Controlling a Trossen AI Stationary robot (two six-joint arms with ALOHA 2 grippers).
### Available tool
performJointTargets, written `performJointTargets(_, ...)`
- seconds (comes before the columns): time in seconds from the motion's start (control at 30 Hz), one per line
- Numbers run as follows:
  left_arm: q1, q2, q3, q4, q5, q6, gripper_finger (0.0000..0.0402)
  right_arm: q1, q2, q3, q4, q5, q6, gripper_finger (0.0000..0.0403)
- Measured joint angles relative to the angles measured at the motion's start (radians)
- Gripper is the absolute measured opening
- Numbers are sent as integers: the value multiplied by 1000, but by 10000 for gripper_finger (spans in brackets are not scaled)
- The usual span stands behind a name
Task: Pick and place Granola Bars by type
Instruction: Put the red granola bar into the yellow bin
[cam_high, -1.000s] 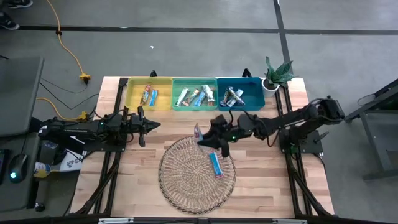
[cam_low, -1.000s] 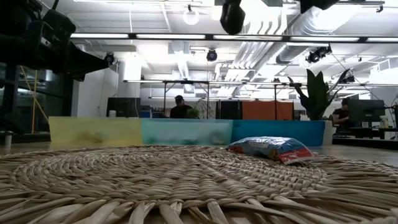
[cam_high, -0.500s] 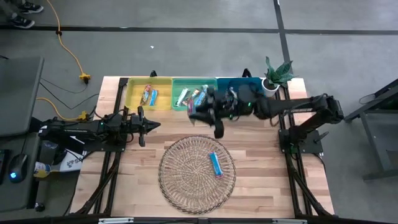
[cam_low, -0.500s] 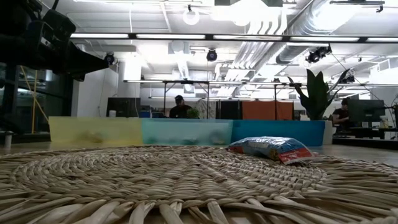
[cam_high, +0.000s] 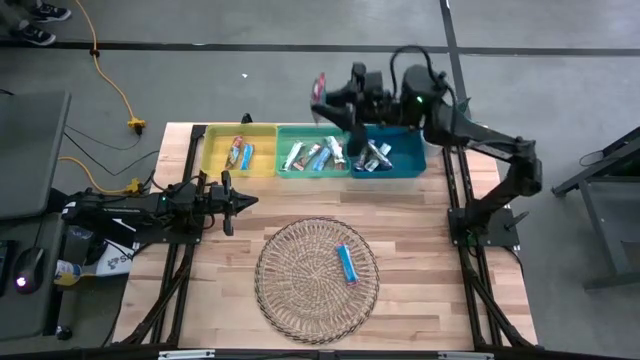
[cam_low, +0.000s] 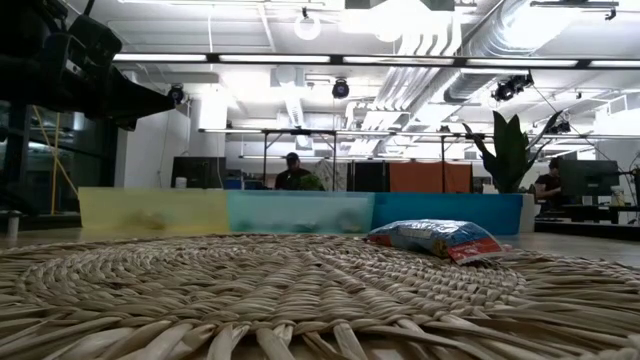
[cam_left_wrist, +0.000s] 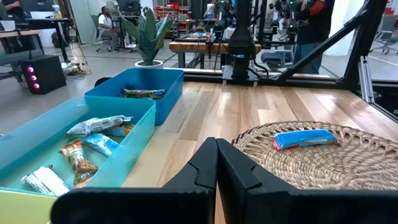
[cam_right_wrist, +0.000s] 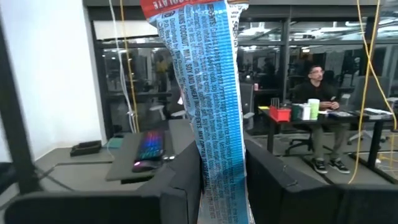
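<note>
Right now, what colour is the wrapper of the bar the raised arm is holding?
Bright blue with a red end, the held bar shows best in the right wrist view.

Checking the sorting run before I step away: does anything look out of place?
Yes. The right gripper holds a blue granola bar high beyond the table's far edge, past the bins, not over one. One blue bar lies on the wicker mat.

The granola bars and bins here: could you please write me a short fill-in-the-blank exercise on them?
1. The right tool is shut on a blue granola bar, raised beyond the table's far edge, near the ____ bin.
2. One blue bar lies on the ____ mat.
3. The left tool is ____, holding nothing.
4. The potted plant stands beside the ____ bin.

Missing: teal; wicker; shut; blue
</note>
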Motion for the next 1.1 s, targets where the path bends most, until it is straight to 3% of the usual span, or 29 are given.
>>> performJointTargets(0.2, 0, 0, 0, 0, 0, 0, 0, -68, 177, 166, -1, -61, 26, 91)
performJointTargets(0.57, 0, 0, 0, 0, 0, 0, 0, -139, 643, 576, 1, -96, 148, 91)
performJointTargets(0.7, 0, 0, 0, 0, 0, 0, 0, -145, 704, 501, 152, -131, 247, 91)
performJointTargets(0.93, 0, 0, 0, 0, 0, 0, 0, -150, 811, 477, 129, -135, 277, 91)
performJointTargets(1.1, 0, 0, 0, 0, 0, 0, 0, -145, 854, 477, 117, -69, 443, 91)
